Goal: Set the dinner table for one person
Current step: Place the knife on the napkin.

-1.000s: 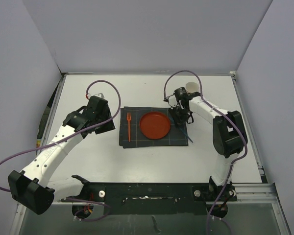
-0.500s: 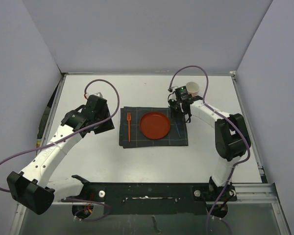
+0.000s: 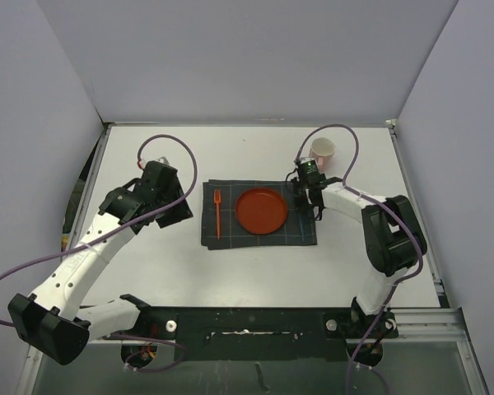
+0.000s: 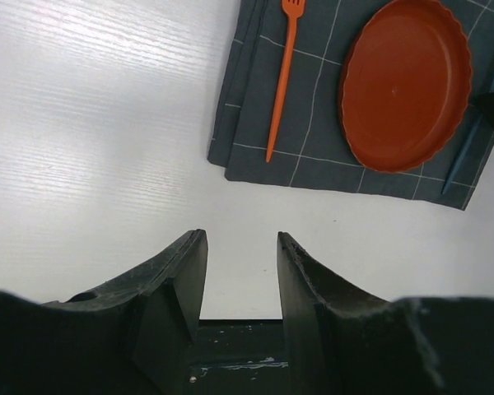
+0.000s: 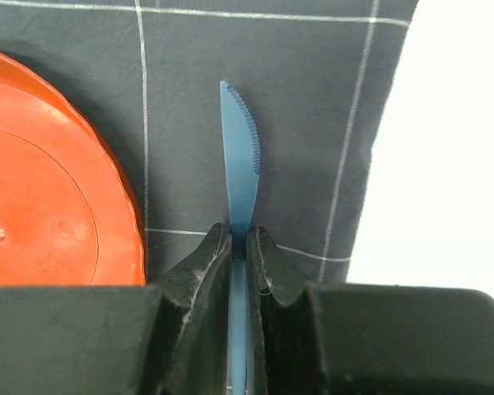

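Dinner table surface [image 3: 247,156]: white, spread under both arms. Dark mat [image 3: 300,234] at middle carries red plate [image 3: 261,211], orange fork [image 3: 216,212] left of plate. Right gripper [image 5: 238,247]: fingers clamped on blue knife [image 5: 240,156], blade over mat just right of plate (contact with cloth unclear). Left gripper [image 4: 239,247]: fingers apart, empty, over bare surface. Risks: release from height, knife bounces askew or onto plate rim; fingers pressing low drag mat; arm swing knocks nearby pink cup [image 3: 323,149].

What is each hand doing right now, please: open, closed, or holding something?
Left hand: open, holding nothing.
Right hand: closed on the blue knife.
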{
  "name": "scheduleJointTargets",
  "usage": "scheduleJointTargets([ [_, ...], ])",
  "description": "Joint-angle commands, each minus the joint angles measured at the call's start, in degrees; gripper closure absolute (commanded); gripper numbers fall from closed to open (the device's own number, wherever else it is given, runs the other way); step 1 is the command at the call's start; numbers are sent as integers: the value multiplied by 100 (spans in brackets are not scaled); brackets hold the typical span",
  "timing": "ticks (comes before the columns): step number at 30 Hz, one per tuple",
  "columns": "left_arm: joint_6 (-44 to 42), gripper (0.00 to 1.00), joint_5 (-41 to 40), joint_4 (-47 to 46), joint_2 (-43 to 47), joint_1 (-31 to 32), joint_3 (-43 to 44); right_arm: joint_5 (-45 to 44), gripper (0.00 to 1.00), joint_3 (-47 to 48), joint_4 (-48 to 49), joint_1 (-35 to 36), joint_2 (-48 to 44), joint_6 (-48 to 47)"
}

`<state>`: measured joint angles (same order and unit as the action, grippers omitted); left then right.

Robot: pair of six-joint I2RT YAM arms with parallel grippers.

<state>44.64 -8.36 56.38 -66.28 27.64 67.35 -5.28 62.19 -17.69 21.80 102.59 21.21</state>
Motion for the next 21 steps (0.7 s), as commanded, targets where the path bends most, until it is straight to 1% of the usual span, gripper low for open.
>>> scheduleJointTargets([
  [1,220,62,140,-144,235,20,138,-509,100,-93,530,-68,-436,-115],
  [11,417,62,104,-52,555,84,-27,-494,100,-105,584,-87,-425,-200],
  [21,492,62,79,-8,711,84,-142,-384,100,-287,577,119,-388,-43],
])
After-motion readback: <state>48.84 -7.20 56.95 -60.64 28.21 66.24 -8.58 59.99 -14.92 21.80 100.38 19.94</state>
